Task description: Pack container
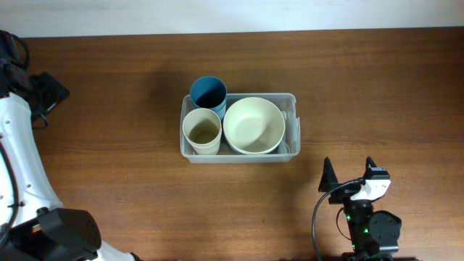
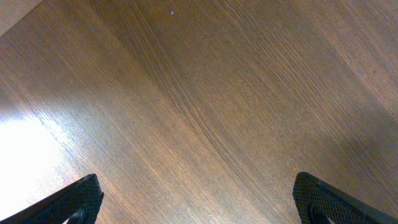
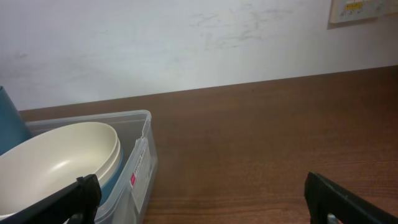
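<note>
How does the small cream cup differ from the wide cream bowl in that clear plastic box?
The small cream cup is narrow; the wide cream bowl is much broader. Seen from above, the cup stands in the left part of the clear plastic container, while the bowl fills its right part. Both are cream, round and upright.

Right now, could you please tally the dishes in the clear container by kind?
Cups: 2 (blue cup, cream cup)
Bowls: 2 (cream bowl, on what looks like a blue bowl)
Total: 4, all in the container
</note>
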`<action>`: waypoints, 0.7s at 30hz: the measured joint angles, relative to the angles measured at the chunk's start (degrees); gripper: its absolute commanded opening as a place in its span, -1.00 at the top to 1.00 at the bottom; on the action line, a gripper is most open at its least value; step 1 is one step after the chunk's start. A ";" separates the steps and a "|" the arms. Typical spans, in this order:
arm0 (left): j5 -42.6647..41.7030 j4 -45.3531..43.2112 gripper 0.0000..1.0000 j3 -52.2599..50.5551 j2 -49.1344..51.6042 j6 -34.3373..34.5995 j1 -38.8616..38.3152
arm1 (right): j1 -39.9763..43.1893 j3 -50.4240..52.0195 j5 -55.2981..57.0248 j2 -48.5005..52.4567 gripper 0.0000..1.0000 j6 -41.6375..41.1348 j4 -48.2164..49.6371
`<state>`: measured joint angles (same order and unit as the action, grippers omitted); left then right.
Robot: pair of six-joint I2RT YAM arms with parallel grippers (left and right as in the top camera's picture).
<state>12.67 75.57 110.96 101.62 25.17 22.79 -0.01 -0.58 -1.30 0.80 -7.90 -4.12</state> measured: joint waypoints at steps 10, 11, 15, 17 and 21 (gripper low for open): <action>0.00 0.00 -1.00 0.00 0.00 0.02 0.00 | 0.00 0.00 0.00 0.00 -0.98 0.17 0.00; 0.00 0.04 -1.00 0.00 0.00 0.00 0.00 | 0.00 0.00 0.00 0.00 -0.98 0.13 -0.02; -0.02 1.31 -0.99 0.00 0.00 0.02 0.00 | 0.00 0.00 0.00 0.00 -0.98 0.15 0.00; -0.44 1.68 -0.99 0.00 -0.02 0.02 0.00 | 0.00 0.00 0.00 0.00 -0.98 0.20 0.00; -4.00 -3.76 -1.00 -0.50 -1.09 0.85 -0.02 | 0.00 0.00 0.00 0.00 -0.98 0.17 0.00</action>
<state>8.67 71.81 110.45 100.53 26.02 22.76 -0.01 -0.58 -1.30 0.80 -7.73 -4.12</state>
